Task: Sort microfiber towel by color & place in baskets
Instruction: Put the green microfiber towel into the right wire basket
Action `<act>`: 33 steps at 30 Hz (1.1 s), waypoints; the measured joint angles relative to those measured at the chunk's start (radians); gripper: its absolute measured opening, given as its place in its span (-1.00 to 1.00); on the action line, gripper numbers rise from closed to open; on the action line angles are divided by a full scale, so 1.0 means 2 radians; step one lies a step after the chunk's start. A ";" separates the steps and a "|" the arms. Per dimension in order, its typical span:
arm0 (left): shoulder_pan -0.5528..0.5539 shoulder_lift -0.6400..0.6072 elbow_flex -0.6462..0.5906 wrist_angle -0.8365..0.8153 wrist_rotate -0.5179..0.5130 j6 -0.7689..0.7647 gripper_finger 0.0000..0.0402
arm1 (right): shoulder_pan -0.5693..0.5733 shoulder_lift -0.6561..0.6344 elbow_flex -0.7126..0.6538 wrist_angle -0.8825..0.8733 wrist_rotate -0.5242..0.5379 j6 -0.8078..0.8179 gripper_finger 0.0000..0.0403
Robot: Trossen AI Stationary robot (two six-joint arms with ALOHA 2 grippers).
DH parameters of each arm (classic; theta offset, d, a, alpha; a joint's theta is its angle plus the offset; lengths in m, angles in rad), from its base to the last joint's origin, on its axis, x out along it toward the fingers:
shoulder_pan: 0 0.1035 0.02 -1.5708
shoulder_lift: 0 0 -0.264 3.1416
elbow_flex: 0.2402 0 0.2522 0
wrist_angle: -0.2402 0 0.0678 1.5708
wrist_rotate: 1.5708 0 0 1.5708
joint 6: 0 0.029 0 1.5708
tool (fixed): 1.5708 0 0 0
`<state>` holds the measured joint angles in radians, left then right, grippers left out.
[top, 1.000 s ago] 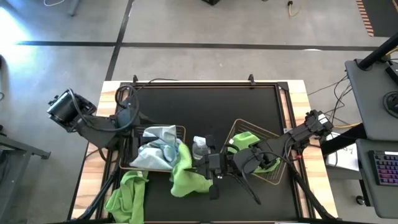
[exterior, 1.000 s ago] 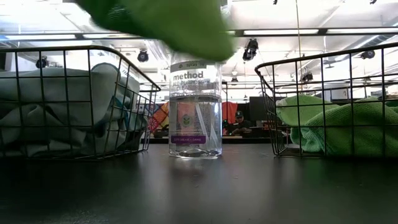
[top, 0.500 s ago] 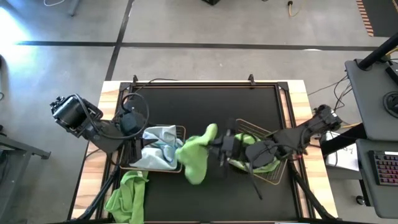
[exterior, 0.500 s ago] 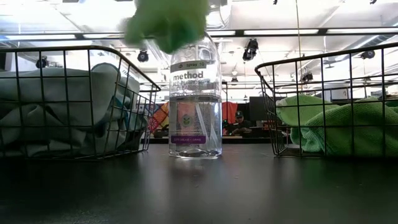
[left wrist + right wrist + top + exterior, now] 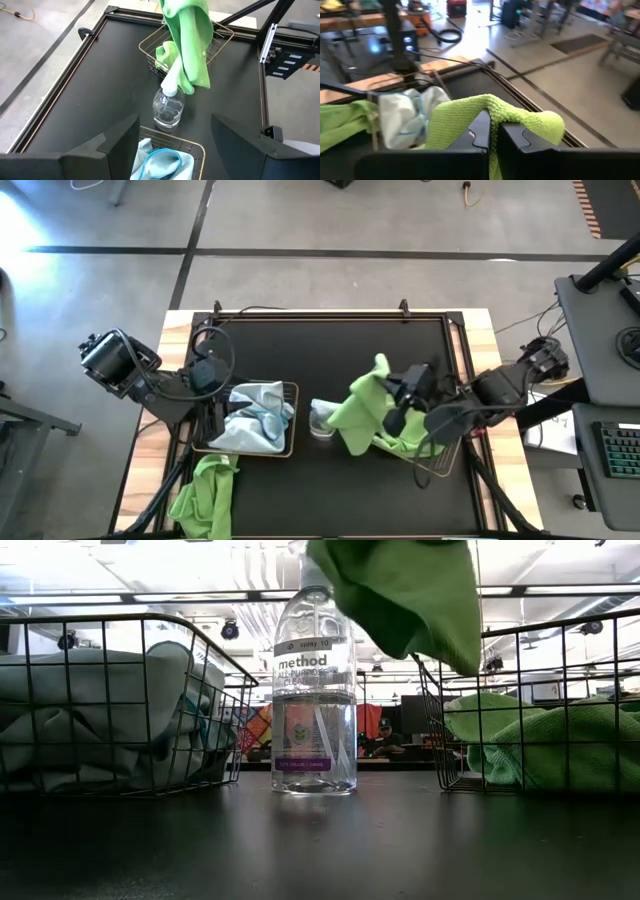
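Observation:
A lime green microfiber towel (image 5: 362,418) hangs from my right gripper (image 5: 405,388), which is shut on it above the gap between the clear spray bottle (image 5: 322,418) and the right basket (image 5: 440,460). That basket holds another green towel (image 5: 545,735). The left basket (image 5: 290,442) is filled with pale blue towels (image 5: 252,418). My left gripper (image 5: 175,150) is open above the left basket's left end, with nothing between its fingers. A third green towel (image 5: 205,492) lies at the table's near left corner. My right gripper pinches a fold of the green towel (image 5: 492,107) between its two fingers. The fingers come from the table's right, slanting slightly down. The cloth bulges over the fingertips and hangs slack below them, its lower edge (image 5: 455,655) clear of the table.
The spray bottle (image 5: 314,690) stands upright on the black mat between the two baskets, just under the hanging towel. The mat's far half (image 5: 330,350) is bare. Cables run along the table's far edge.
My right gripper has stayed high above the table and travelled from near the spray bottle toward the table's right edge and far side, tipping from pointing down to nearly level. The green towel has moved across in the air with it and now hangs by the right basket.

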<state>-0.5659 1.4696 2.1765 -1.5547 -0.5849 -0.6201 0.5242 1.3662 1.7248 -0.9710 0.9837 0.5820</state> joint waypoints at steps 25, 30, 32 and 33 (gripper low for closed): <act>-0.001 -0.012 0.000 -0.002 -0.004 -0.022 0.14 | 0.040 -0.025 -0.019 -0.233 0.005 0.266 -0.95; -0.001 -0.012 0.000 -0.003 -0.004 -0.022 0.14 | 0.053 -0.025 -0.048 -0.236 -0.018 0.305 -0.95; -0.001 -0.012 0.000 -0.003 -0.004 -0.022 0.14 | 0.060 -0.025 -0.062 -0.236 -0.027 0.322 -0.95; -0.001 -0.012 0.000 -0.003 -0.004 -0.022 0.14 | 0.064 -0.023 -0.070 -0.236 -0.033 0.329 -0.95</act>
<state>-0.5686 1.4464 2.1761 -1.5600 -0.5938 -0.6640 0.6517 1.3197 1.5857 -1.4425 0.9171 1.2403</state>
